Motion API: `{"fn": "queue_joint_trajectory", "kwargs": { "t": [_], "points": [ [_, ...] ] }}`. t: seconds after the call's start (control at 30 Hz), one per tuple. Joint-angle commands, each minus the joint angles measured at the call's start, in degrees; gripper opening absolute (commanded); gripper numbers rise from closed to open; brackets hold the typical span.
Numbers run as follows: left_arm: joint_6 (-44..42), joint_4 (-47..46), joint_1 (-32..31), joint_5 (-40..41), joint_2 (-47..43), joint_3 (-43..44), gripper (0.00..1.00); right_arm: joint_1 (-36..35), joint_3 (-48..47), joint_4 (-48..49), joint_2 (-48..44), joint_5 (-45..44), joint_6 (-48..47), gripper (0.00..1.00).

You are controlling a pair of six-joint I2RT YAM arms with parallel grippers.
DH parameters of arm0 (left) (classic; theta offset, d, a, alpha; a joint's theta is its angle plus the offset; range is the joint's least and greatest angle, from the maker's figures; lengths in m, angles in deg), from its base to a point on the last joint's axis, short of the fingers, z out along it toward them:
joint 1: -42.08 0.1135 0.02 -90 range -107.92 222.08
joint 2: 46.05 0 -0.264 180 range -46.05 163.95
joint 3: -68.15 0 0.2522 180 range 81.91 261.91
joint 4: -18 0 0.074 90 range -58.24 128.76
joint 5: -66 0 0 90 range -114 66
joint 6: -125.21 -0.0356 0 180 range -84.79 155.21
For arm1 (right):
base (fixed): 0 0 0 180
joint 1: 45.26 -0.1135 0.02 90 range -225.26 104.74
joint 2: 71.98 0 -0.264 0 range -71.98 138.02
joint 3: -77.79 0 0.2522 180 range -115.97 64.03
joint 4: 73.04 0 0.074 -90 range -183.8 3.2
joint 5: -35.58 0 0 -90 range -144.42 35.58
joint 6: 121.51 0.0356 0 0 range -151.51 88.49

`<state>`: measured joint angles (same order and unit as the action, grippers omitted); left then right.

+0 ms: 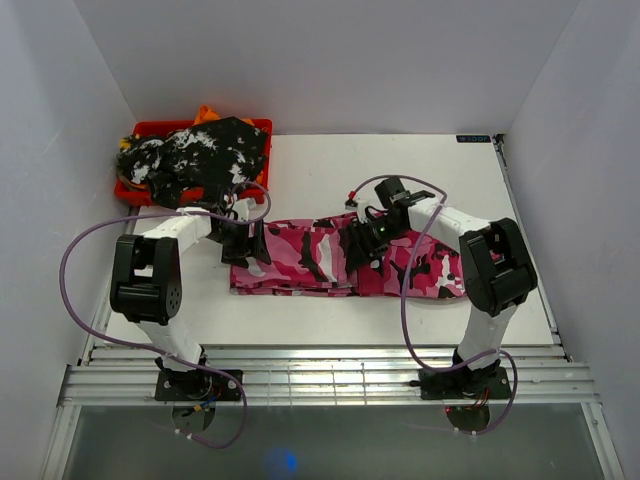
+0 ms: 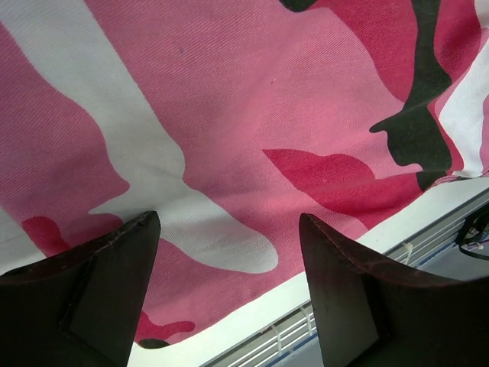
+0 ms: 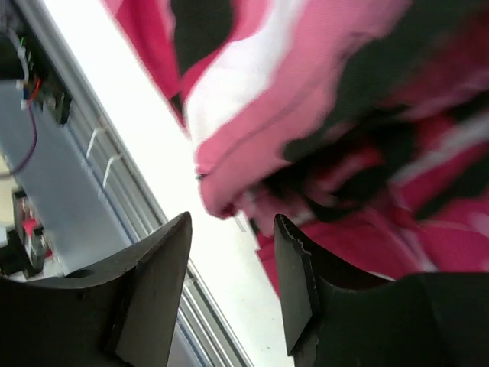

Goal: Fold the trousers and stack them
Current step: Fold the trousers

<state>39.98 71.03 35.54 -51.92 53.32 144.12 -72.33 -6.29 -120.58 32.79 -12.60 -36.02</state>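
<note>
The hot-pink, white and black camouflage trousers (image 1: 320, 260) lie flat across the middle of the table, folded into a long band. My left gripper (image 1: 245, 245) hovers over their left end, open and empty; in the left wrist view the cloth (image 2: 252, 130) lies flat below the spread fingers (image 2: 114, 283). My right gripper (image 1: 362, 245) is over the middle of the band, open; in the right wrist view a bunched fold of cloth (image 3: 306, 130) sits just beyond the fingertips (image 3: 172, 245), not held. The black-and-white mottled garment (image 1: 200, 155) lies heaped in the red tray.
A red tray (image 1: 262, 126) stands at the back left corner with an orange item (image 1: 207, 113) behind the heap. White walls close in the table on three sides. A metal rail (image 1: 330, 375) runs along the near edge.
</note>
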Motion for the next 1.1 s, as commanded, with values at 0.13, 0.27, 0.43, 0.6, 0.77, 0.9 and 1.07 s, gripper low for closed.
{"fn": "queue_joint_trajectory", "kwargs": {
  "t": [0.13, 0.27, 0.43, 0.6, 0.77, 0.9, 1.07],
  "points": [
    [-1.09, -1.47, 0.22, -5.03, -6.46, 0.28, 0.87, 7.64, -12.09, -3.84, -0.18, -5.26, -1.55, 0.53],
    [-0.38, -0.95, 0.48, -6.00, -9.81, 0.19, 0.89, 7.56, -17.30, -5.15, 4.28, -5.09, 0.29, 0.55],
    [-1.08, 1.42, 2.50, -5.56, -11.92, -0.34, 0.90, 7.56, -16.86, -2.79, 8.51, -1.75, 3.54, 0.75],
    [-1.87, 2.66, 4.96, -4.86, -13.15, -1.39, 0.92, 6.24, -16.34, -0.06, 11.85, 1.06, 6.79, 0.84],
    [-1.61, 3.18, 8.81, -2.41, -14.73, -2.36, 0.97, 4.66, -16.25, 2.40, 14.40, 4.14, 8.73, 0.69],
    [-1.96, 3.89, 14.70, -1.35, -14.38, -3.94, 0.98, 4.66, -14.67, 1.79, 14.67, 0.47, 7.25, 0.27],
    [-4.07, 0.56, 17.71, -1.78, -11.84, -6.49, 0.98, 4.92, -12.12, -1.02, 15.02, -5.96, 4.78, 0.08]
  ]
}}
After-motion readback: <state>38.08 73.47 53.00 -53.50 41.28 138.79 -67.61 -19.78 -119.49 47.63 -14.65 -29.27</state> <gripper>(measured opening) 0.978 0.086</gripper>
